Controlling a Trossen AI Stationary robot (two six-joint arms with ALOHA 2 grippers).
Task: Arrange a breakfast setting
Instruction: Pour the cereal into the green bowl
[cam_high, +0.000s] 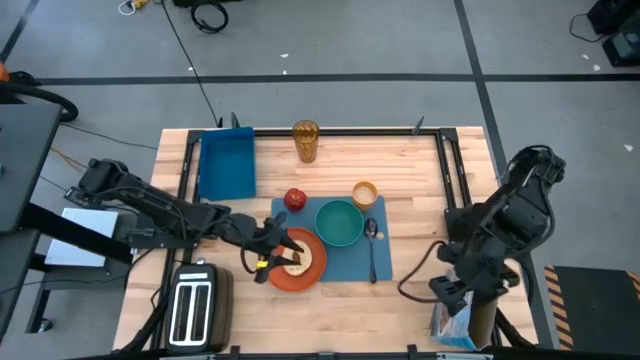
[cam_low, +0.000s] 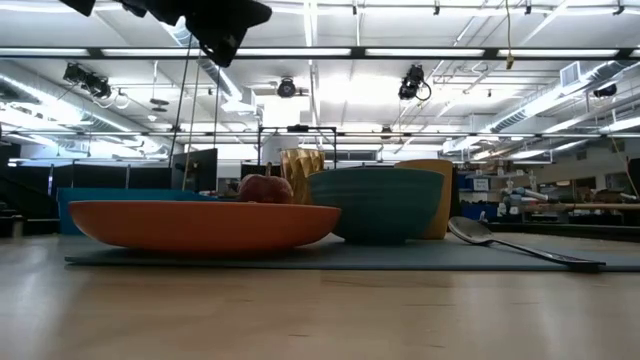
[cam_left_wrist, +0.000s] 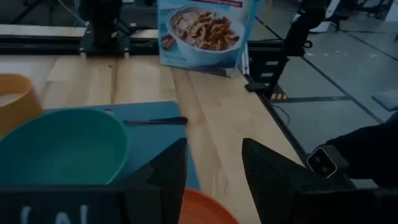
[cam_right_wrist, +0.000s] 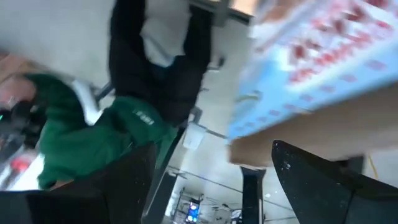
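Observation:
The blue placemat (cam_high: 350, 264) lies mid-table. On it are the orange plate (cam_high: 283, 279) with the bagel (cam_high: 298, 262), the teal bowl (cam_high: 339, 222) and the spoon (cam_high: 372, 246). The orange cup (cam_high: 364, 194) stands at the mat's far edge, and the red apple (cam_high: 295, 199) lies by its far left corner. My left gripper (cam_high: 268, 256) hovers open over the plate's left part. It is well above the plate, and its fingers (cam_left_wrist: 163, 180) are empty. My right gripper (cam_right_wrist: 205, 186) is open at the table's near right corner, by a cereal box (cam_right_wrist: 323, 62).
A deep blue bin (cam_high: 227, 165) and an amber glass (cam_high: 306, 141) stand at the far side. A silver toaster (cam_high: 193, 308) stands near left. The cereal box (cam_high: 455, 325) is near right. A person in a green jacket (cam_right_wrist: 93, 140) shows beyond the table.

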